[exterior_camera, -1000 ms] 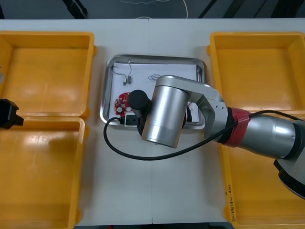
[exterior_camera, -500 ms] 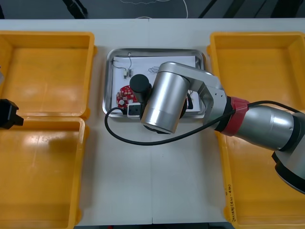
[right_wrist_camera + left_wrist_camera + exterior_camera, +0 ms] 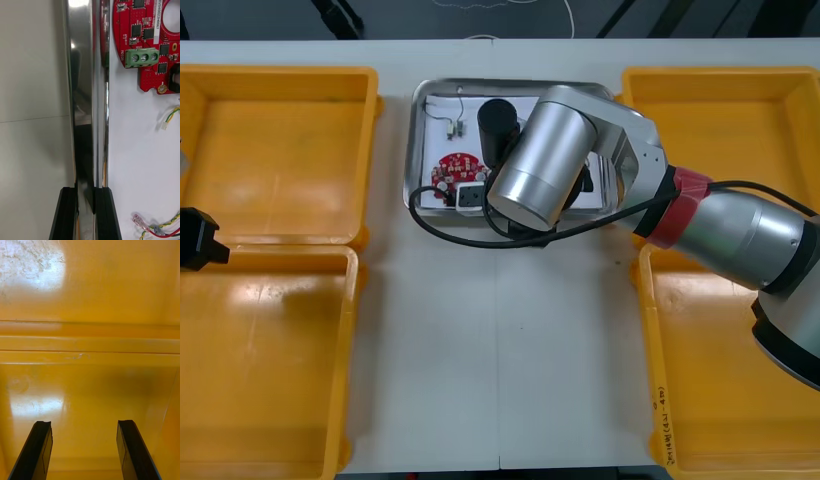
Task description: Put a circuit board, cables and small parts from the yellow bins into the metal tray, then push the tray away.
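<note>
Yellow bins (image 3: 280, 72) look empty where they show. The metal tray (image 3: 413, 140), between them toward the table's far edge, holds the board (image 3: 455, 165), cables (image 3: 169, 114) and a small part (image 3: 453, 127). Loading seems done and the push is under way. The right gripper (image 3: 85, 189) is clamped on the tray's rim. The left gripper (image 3: 83, 423), fingers apart, hangs parked over the left bins. Compared with a second ago, the tray and right arm sit farther away, and the left gripper is unmoved.

Robotics lab or electronics workshop: a light desk (image 3: 510, 380) carries four yellow bins (image 3: 280, 150) and a metal tray (image 3: 418, 140) holding a red circuit board (image 3: 457, 165), beneath a silver robot arm (image 3: 545, 170).
</note>
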Controlling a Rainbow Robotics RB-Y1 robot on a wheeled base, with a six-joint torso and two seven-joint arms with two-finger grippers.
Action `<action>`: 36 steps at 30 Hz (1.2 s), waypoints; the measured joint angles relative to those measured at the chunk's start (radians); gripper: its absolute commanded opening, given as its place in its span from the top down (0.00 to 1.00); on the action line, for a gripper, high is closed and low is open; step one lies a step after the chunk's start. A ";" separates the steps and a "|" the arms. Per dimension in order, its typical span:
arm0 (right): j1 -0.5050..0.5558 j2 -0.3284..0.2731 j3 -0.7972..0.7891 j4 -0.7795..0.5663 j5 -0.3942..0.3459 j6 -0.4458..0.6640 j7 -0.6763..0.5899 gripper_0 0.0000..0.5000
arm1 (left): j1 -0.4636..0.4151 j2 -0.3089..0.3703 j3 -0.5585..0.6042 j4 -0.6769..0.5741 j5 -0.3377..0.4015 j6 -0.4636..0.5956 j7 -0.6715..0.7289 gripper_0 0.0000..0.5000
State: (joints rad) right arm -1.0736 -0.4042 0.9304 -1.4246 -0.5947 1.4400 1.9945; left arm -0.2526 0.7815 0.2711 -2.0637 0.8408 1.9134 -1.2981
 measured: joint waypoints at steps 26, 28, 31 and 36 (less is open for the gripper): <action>-0.021 0.000 -0.011 0.060 0.000 -0.081 0.031 0.36 | 0.000 0.000 0.000 0.000 0.000 0.000 0.000 0.00; -0.021 0.000 -0.011 0.065 -0.001 -0.081 0.055 0.07 | 0.000 0.000 0.000 0.000 0.000 0.000 0.000 0.00; -0.021 0.000 -0.011 0.070 -0.002 -0.081 0.073 0.00 | 0.000 0.000 0.000 0.000 0.000 0.000 0.000 0.00; -0.021 0.000 -0.011 0.072 -0.019 -0.077 0.073 0.00 | 0.000 0.000 0.000 0.000 0.000 0.000 0.000 0.00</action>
State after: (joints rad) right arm -1.0950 -0.4041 0.9196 -1.3530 -0.6134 1.3630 2.0675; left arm -0.2526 0.7815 0.2711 -2.0638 0.8408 1.9134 -1.2981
